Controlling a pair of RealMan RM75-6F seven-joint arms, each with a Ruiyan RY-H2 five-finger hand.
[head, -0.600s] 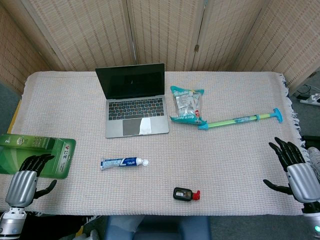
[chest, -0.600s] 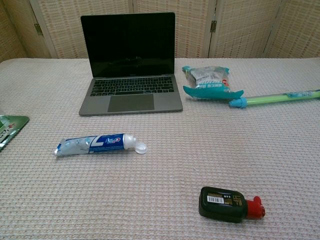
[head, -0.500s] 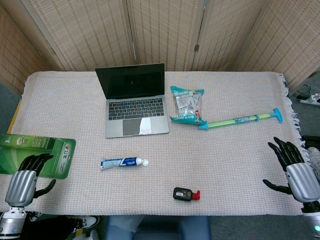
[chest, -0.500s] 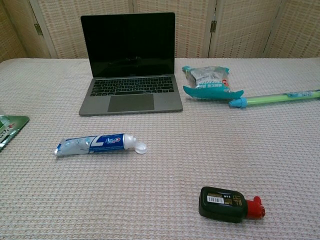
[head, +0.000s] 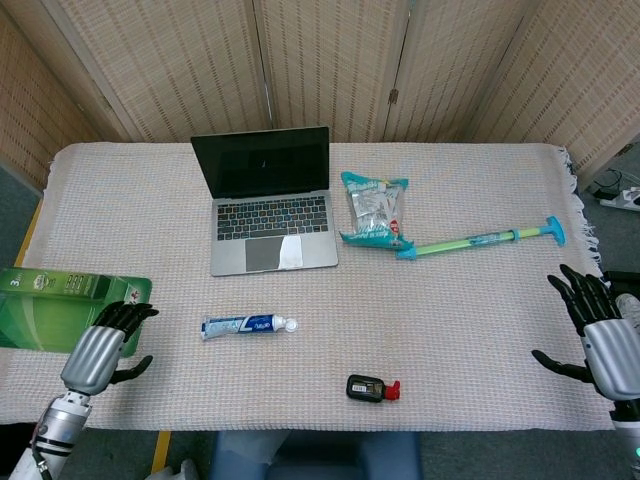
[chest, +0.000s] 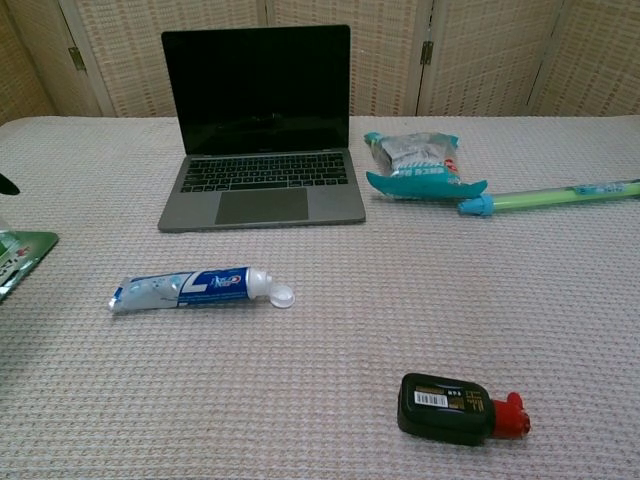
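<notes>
My left hand (head: 103, 346) hovers open over the table's front left, its fingers spread just past the right end of a green box (head: 62, 309); only a dark fingertip (chest: 6, 184) shows at the chest view's left edge. At the far right edge my right hand (head: 600, 332) stands open and holds nothing. A blue-and-white toothpaste tube (head: 247, 325) (chest: 195, 286) lies to the right of the left hand. A small dark bottle with a red cap (head: 372, 388) (chest: 458, 410) lies near the front edge.
An open grey laptop (head: 270, 205) (chest: 259, 130) stands at the back. A teal snack bag (head: 375, 209) (chest: 417, 161) and a green stick with teal ends (head: 480, 240) (chest: 550, 195) lie to its right. A woven cloth (head: 450, 320) covers the table.
My left hand has moved right and forward over the table, from the box's near corner to beside its right end. The right hand has shifted slightly right. The objects lie as before.
</notes>
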